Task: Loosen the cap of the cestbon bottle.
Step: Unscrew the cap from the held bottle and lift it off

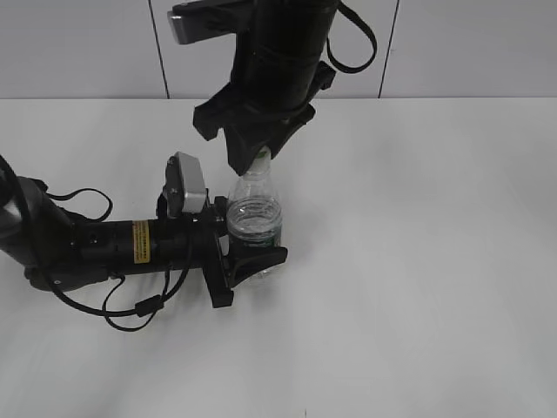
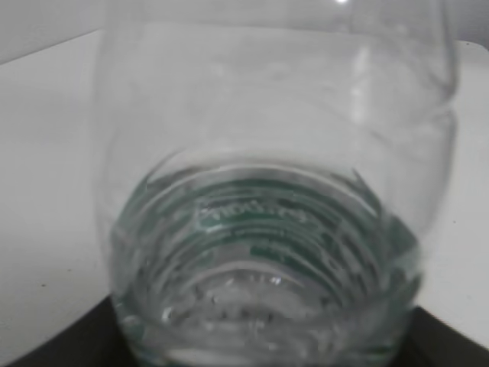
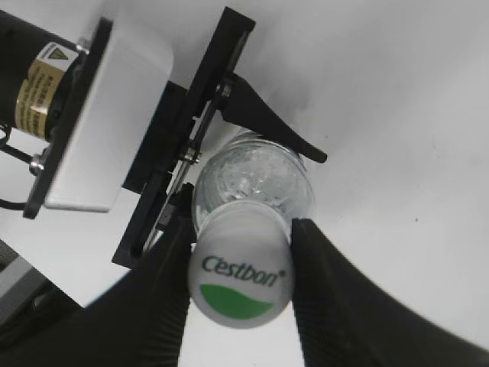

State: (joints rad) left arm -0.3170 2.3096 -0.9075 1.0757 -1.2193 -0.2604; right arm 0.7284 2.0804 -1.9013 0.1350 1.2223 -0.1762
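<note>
The cestbon bottle (image 1: 255, 213) stands upright on the white table, clear with a dark green label band. My left gripper (image 1: 252, 252) reaches in from the left and is shut on the bottle's lower body; the left wrist view is filled by the bottle (image 2: 267, 191). My right gripper (image 1: 259, 157) comes down from above and is shut on the cap (image 3: 241, 277), white with a green patch and "Cestbon" print. In the exterior view the cap is almost hidden between the right fingers. The bottle's shoulder (image 3: 256, 176) shows below the cap.
The white table (image 1: 435, 261) stretches all round the bottle. A pale tiled wall (image 1: 479, 43) runs along the back edge. The left arm's body and cables (image 1: 96, 248) lie low across the table's left side.
</note>
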